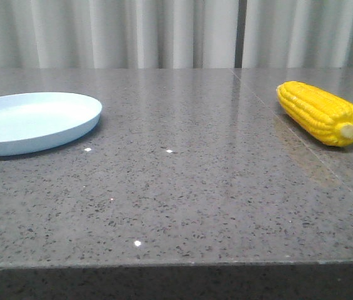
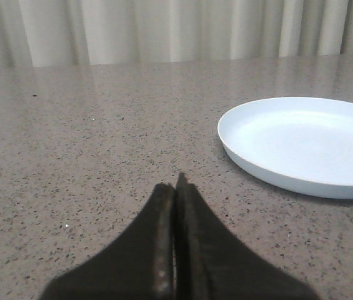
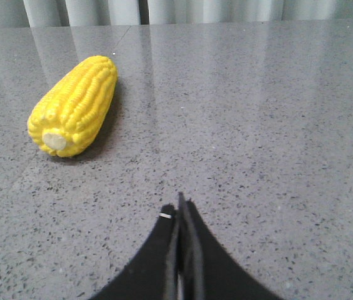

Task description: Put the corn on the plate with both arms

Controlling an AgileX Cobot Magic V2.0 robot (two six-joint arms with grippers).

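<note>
Front view shows a dark grey speckled stone worktop (image 1: 182, 200) with pale curtains (image 1: 164, 31) hanging behind its far edge. At the left side sits the plate (image 1: 70, 128), round, shallow and pale light blue, with nothing on it; its left part runs out of the picture. Well apart from it, at the right side of the worktop, lies the corn (image 1: 317, 111), a bright yellow cob with rows of kernels, resting on its side on the stone. Its pale stub end points toward the near right, and its other end points toward the far left. A thin seam in the stone runs diagonally from the far middle toward the near right, passing under or just beside the cob. Neither arm appears in this view. Left wrist view shows the left gripper (image 2: 176, 187) well above bare worktop, its dark jaws pressed together with nothing between them, and the plate (image 2: 251, 159) lying near, off to one side of the tips and not touching them. Right wrist view shows the right gripper (image 3: 179, 209), its black jaws also closed together and holding nothing, with the corn (image 3: 76, 103) lying on the stone ahead and to one side, clear of the tips.
</note>
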